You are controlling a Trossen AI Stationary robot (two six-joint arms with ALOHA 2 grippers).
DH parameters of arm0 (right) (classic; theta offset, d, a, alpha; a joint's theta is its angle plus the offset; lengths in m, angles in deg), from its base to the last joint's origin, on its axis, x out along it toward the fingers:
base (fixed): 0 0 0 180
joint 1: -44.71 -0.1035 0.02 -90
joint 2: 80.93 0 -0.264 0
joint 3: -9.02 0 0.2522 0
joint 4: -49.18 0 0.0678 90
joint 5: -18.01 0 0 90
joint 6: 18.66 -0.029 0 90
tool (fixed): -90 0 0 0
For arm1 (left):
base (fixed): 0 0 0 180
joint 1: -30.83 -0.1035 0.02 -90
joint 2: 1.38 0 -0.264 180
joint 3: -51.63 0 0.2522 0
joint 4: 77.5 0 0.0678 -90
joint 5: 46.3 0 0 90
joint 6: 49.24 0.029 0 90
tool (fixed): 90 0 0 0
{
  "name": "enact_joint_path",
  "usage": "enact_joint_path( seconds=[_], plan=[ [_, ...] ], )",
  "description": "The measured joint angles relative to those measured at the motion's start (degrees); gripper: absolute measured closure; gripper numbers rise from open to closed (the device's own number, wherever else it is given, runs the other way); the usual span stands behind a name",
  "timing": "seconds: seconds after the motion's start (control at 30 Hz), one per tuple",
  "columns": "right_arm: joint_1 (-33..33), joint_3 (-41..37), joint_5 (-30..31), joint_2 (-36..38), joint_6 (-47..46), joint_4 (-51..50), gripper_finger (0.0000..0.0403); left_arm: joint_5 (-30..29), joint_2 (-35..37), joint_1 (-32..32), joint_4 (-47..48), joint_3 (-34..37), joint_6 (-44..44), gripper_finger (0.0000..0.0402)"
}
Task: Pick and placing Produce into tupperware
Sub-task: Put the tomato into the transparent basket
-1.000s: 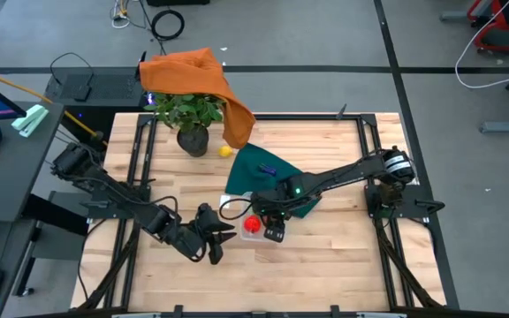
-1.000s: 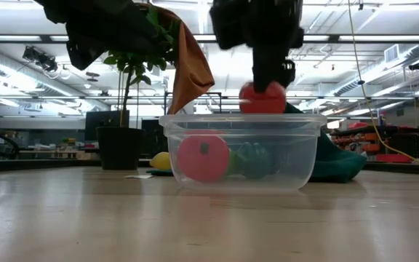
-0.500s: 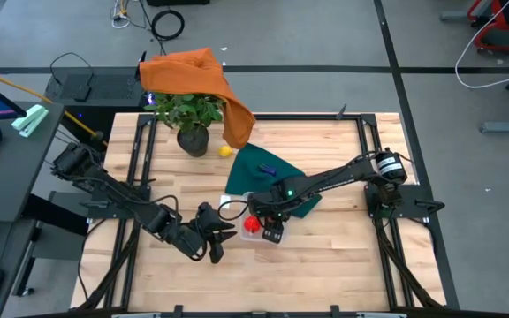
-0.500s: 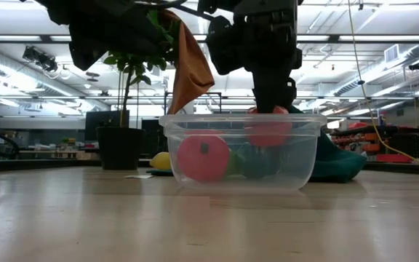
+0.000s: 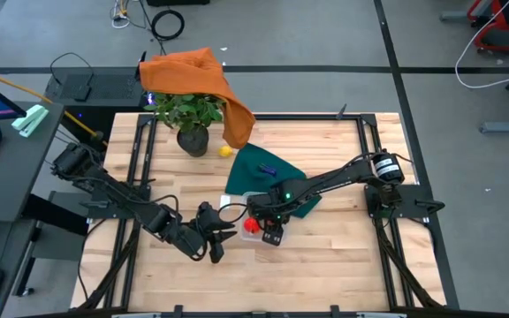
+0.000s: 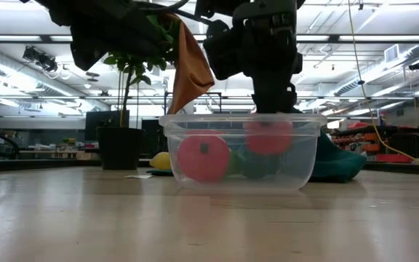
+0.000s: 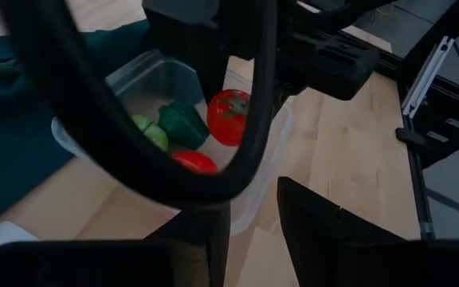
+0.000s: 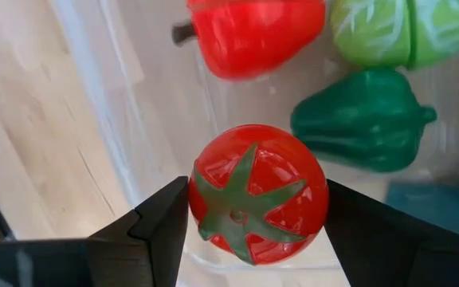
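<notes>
The clear tupperware point(image 6: 242, 153) stands on the table in front of a dark green cloth; it also shows in the high view point(image 5: 247, 215). In it lie a red pepper point(image 8: 253, 32), a green pepper point(image 8: 365, 119) and a pale green piece point(image 8: 397, 28). My right gripper point(image 8: 257, 227) reaches into it from above, shut on a red tomato point(image 8: 257, 191). My left gripper point(image 5: 222, 235) is open and empty just left of the container. A yellow piece point(image 5: 225, 151) lies by the plant pot. A dark blue piece point(image 5: 268, 168) lies on the cloth. My right gripper pinches the tomato's two opposite sides point(image 8: 198, 199) between its two fingers point(image 8: 162, 219). The fingers come from above, pointing down. The tomato's green star top faces up at the wrist. The tomato point(image 6: 268, 137) hangs below the container's rim, clear of its floor.
A potted plant point(image 5: 188, 119) with an orange cloth point(image 5: 197, 79) draped over it stands at the far left. The dark green cloth point(image 5: 268, 181) lies behind the container. A small white block point(image 5: 227, 201) lies near it. Metal rails point(image 5: 140, 177) run along the table's sides.
My right gripper has gone down with the tomato, from just above the container's rim to below it, inside the container. It stays shut on the tomato.
</notes>
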Motion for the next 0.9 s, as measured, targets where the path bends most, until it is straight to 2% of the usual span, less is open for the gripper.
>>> enact_joint_path(
  seconds=[0.9],
  plan=[
    [0.0,0.0,1.5,0.0,0.4,0.3,0.0173,0.0,0.0,0.0,-0.1,0.0,0.2,0.0291]
  ],
)
